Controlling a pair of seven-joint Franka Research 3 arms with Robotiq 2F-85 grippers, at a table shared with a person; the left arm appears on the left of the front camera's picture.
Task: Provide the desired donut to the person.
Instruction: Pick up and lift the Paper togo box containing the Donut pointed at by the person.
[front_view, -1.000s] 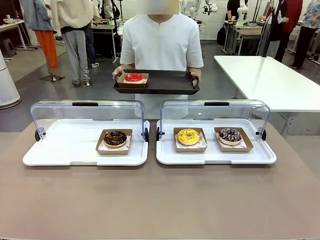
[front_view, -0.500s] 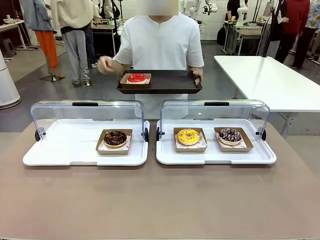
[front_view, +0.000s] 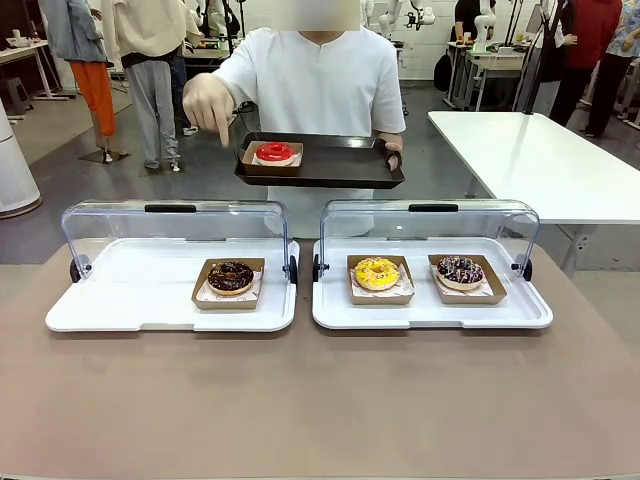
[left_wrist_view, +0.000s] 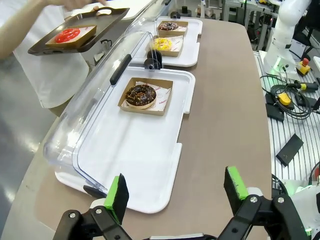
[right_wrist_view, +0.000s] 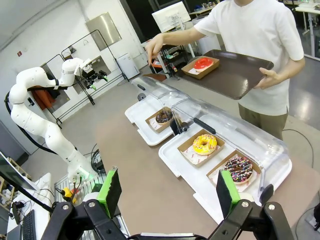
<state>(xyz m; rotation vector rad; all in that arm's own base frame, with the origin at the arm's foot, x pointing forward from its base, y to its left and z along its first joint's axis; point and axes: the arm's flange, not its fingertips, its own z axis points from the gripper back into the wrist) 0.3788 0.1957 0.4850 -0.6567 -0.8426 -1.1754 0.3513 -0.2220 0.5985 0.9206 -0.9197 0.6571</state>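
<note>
Across the table (front_view: 300, 400), the person (front_view: 320, 85) points 1 hand (front_view: 205, 100) down toward the left case (front_view: 120, 225) — chocolate donut (front_view: 231, 276) inside; red donut (front_view: 273, 152) on the held tray (front_view: 330, 178). Left gripper (left_wrist_view: 176, 189) and right gripper (right_wrist_view: 168, 187): spread, empty.

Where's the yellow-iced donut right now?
In the front view, the yellow-iced donut sits in the right white plastic tray, left of the dark sprinkled donut.

Glossy clear plastic lids (front_view: 120, 225), smooth white plastic trays (front_view: 120, 298), matt brown tabletop (front_view: 320, 400), cardboard boxes (front_view: 200, 291), shiny-glazed donuts (front_view: 231, 275).
</note>
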